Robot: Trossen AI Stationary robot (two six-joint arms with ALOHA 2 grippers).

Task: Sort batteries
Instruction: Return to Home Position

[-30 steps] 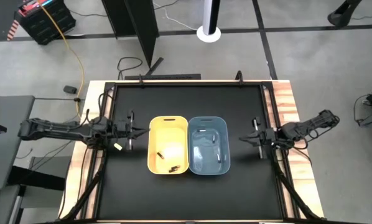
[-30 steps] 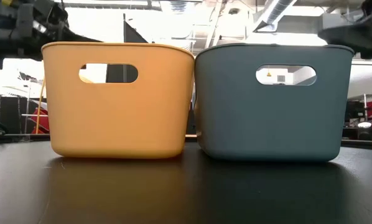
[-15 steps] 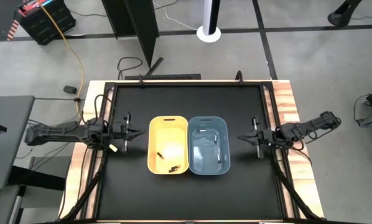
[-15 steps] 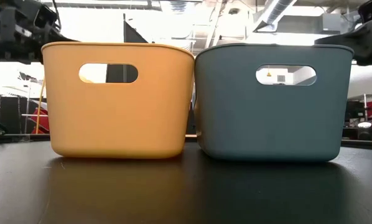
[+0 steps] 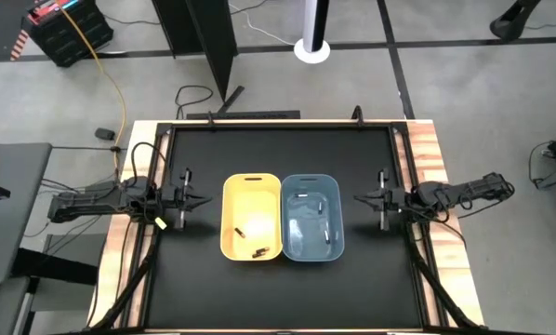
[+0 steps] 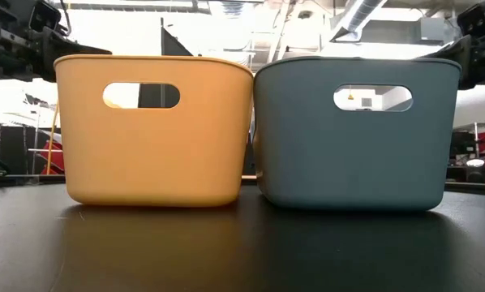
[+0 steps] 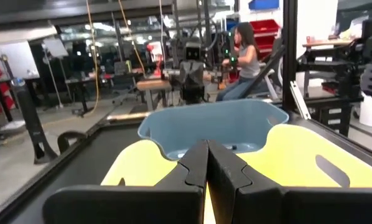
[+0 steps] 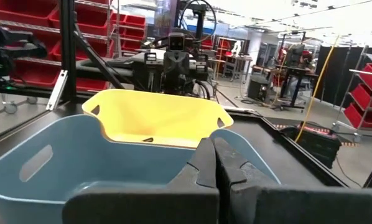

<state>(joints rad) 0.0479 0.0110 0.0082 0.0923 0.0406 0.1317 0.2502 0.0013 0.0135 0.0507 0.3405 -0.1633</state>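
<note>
While both arms reach in level from opposite sides, the left gripper (image 5: 194,197) hangs over the black tabletop (image 5: 278,154) near the outer wall of the yellow rectangular plastic bin (image 5: 226,216). Its two dark fingers (image 7: 195,169) are pressed tip to tip, holding nothing. The right gripper (image 5: 360,197) mirrors it near the grey-blue rectangular plastic bin (image 5: 339,219), also closed tight and empty. The two bins stand touching at the table's middle. Two dark slim batteries (image 5: 258,251) lie on the yellow bin's floor, toward the high view's lower end. One is slanted diagonally to the walls; the other's direction cannot be told. Silvery slim batteries (image 5: 301,196) lie in the blue bin, the upper one with its long axis across the bin's width.
</note>
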